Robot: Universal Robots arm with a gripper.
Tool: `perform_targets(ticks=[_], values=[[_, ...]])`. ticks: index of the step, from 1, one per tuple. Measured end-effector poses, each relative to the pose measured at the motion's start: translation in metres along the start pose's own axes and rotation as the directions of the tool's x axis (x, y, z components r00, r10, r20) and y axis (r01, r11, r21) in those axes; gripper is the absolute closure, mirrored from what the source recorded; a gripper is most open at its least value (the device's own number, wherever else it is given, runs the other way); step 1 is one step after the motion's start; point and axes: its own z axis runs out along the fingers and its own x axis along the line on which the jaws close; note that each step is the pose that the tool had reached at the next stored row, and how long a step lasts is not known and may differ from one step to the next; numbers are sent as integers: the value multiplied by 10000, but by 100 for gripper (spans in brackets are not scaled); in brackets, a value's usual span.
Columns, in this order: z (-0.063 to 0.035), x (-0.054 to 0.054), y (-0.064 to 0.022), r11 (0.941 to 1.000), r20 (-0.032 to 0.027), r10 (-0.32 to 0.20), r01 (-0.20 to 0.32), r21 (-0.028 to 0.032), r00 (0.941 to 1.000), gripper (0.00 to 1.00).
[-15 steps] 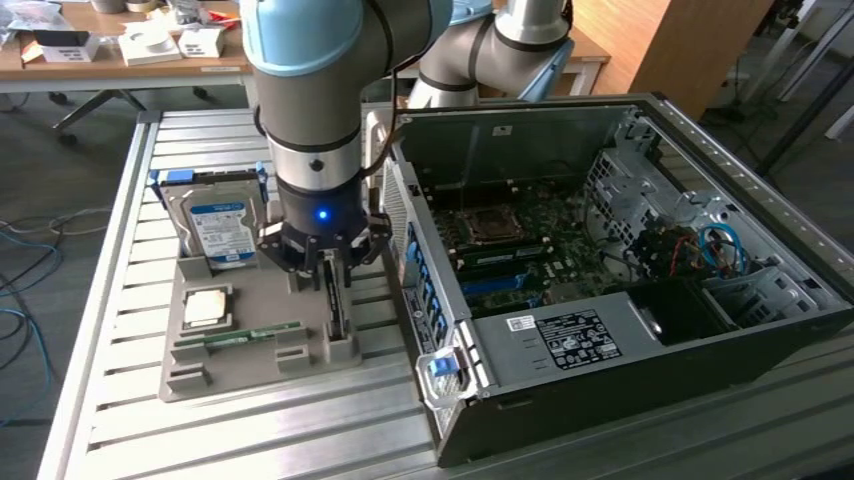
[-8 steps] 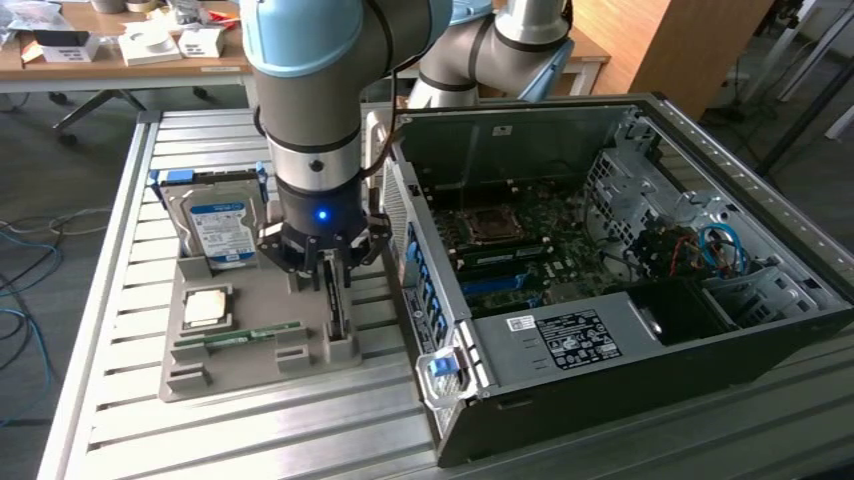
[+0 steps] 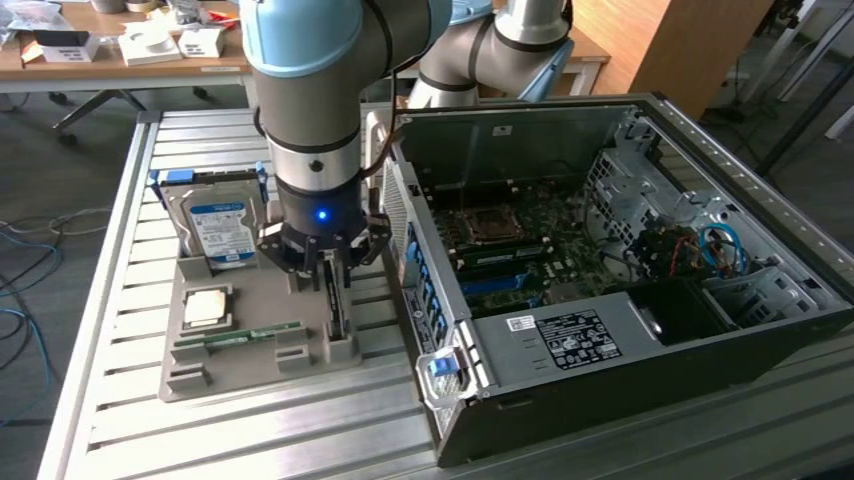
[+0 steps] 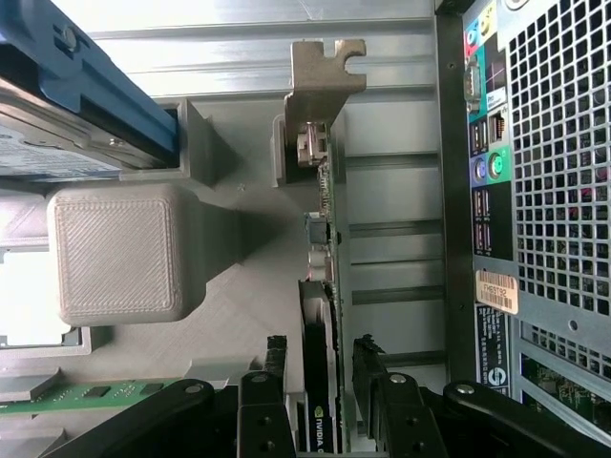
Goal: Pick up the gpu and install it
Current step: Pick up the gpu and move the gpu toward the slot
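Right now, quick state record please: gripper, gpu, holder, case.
gripper: open, fingers on either side of the gpu
gpu: standing on edge in its slot in the grey holder, not lifted
also in holder: hard drive, memory stick
computer case: side open, to the exterior view's right of the holder
install: not yet done

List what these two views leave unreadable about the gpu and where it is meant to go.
- gpu face: exterior view, the gripper covers its upper part; wrist view has it edge-on.
- gpu end between the jaws: wrist view, cut off by the picture edge.
- Its seat in the grey holder: wrist view, hidden by the card itself.
- Target slot inside the computer case: exterior view, too small and dark among board parts.
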Motion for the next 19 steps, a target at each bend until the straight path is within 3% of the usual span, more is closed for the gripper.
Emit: perform_targets(ticks=[19], values=[[9, 4, -1, 9998, -9, -207, 207, -5, 9998, 58]])
